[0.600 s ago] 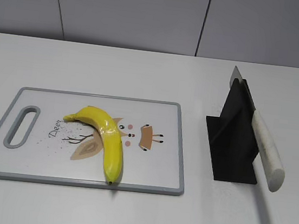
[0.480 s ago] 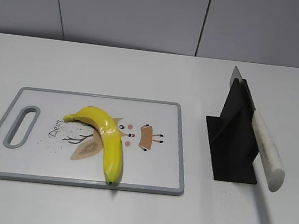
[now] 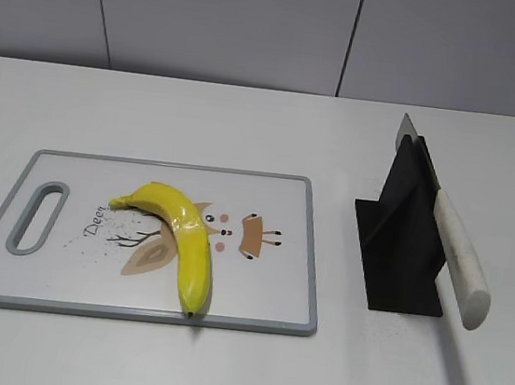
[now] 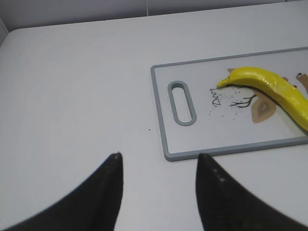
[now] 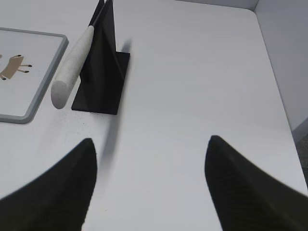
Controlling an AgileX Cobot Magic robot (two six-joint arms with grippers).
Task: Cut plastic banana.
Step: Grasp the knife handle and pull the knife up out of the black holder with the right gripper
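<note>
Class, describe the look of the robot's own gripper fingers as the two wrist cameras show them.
Left gripper: two matte black fingers tapering to blunt points. Right gripper: the same black, curved, fin-like fingers. No cables, markings or arm links are visible.

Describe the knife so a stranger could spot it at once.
Start at the cutting board on the white table, then look right to the black stand. The knife rests slanted in it, blade tucked in. Its pale speckled handle juts toward the camera, the only light thing against that dark stand.
</note>
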